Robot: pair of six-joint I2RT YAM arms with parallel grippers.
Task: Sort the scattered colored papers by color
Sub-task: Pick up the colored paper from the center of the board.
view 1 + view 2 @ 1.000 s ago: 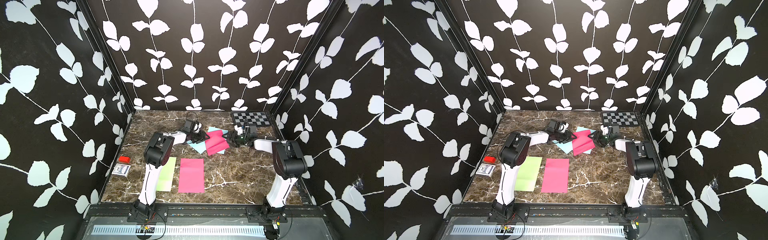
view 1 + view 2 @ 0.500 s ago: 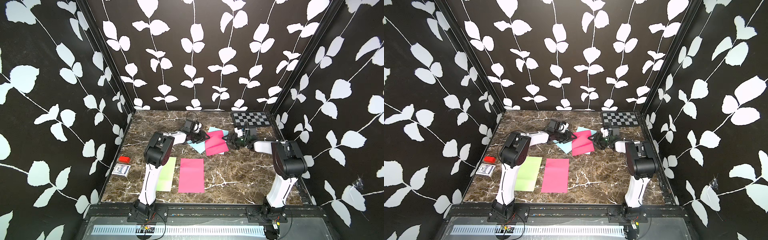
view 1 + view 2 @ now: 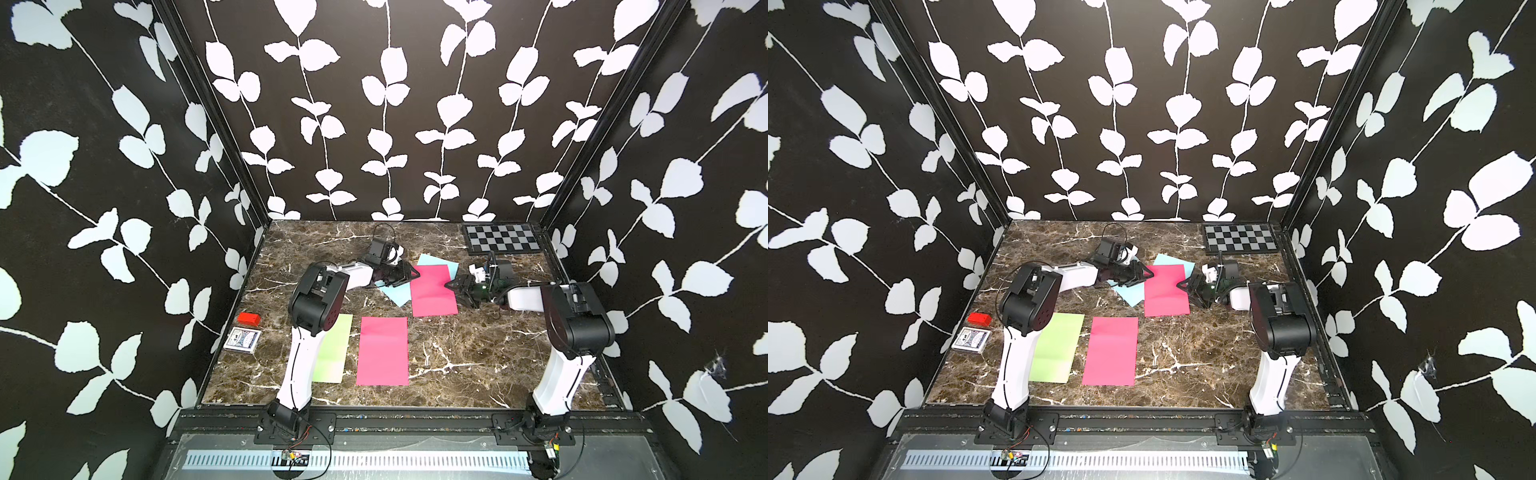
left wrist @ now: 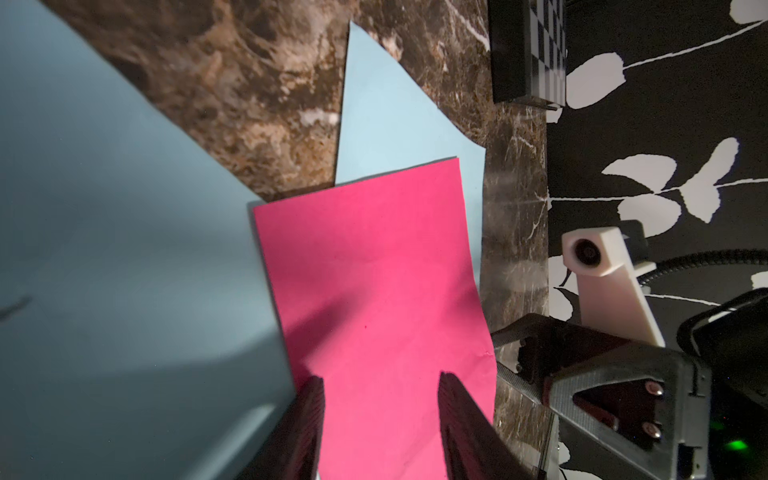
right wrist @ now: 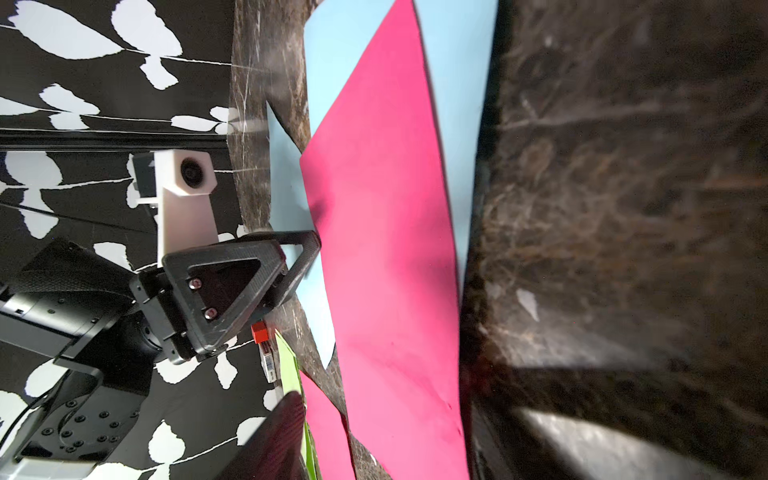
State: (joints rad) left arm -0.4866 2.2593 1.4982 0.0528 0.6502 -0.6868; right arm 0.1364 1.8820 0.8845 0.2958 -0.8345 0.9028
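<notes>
Pinching neither the edge of upper hot pink sheet (image 3: pixel 432 291) nor light blue sheet (image 3: pixel 397 296) beneath; right gripper (image 3: pixel 457 293) jaws open, left gripper (image 3: pixel 409 277) too.

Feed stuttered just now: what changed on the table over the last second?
The right pincer crept toward the near edge of the table beside the upper pink sheet, jaws open. Nothing was gripped or released. Unmoved: the left pincer, light blue sheets, lower pink sheet and green sheet.
</notes>
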